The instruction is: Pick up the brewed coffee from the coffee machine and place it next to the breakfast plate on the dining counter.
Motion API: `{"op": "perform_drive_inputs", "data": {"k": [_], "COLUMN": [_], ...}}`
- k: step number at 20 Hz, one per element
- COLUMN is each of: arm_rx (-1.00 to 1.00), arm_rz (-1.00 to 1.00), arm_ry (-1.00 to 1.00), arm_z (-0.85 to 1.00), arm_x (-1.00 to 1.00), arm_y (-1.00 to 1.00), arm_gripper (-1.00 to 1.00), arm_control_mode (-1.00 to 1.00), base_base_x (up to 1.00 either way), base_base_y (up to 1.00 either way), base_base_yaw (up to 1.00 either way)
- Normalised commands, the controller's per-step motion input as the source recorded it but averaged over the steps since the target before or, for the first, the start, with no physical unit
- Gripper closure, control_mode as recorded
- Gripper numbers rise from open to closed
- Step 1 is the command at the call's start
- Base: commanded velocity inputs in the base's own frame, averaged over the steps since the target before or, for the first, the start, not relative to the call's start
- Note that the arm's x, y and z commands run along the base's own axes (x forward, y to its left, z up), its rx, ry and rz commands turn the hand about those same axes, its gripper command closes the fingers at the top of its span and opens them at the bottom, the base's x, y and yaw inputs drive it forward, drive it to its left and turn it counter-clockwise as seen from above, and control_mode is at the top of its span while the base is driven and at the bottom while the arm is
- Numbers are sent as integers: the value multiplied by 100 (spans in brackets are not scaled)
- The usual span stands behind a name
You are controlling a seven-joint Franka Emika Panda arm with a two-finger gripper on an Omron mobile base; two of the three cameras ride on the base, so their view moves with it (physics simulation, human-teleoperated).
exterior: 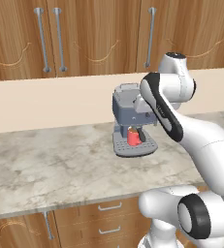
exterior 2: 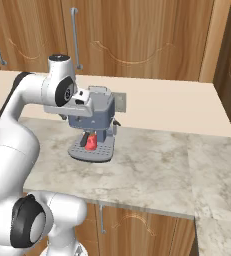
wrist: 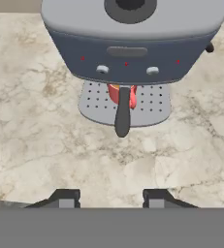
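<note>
Red mug (exterior: 133, 136) on machine (exterior: 128, 112) drip tray (wrist: 96, 109); gripper (wrist: 111, 197) apart.

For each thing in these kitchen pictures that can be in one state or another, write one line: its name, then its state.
red mug: upright on the drip tray, under the spout, not held.
coffee machine: upright on the marbled counter, mug in place.
end effector: open, fingertips apart, above and in front of the machine, holding nothing.
upper cabinet doors: closed.
drawers: closed.
</note>
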Motion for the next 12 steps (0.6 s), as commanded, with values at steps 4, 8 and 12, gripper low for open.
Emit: {"op": "perform_drive_inputs", "data": {"k": [4,8,12], "arm_rx": [0,1,19], "arm_rz": [0,8,21], "arm_ry": [0,-8,-26], "arm_z": [-13,-36,-41], "arm_x": [-8,-12,0], "arm_y": [-7,0,-53], "arm_gripper": [-100,-100,-100], "arm_control_mode": [-100,-100,-100], "base_base_x": [0,0,0], "base_base_y": [0,0,0], "base_base_yaw": [0,0,0]}}
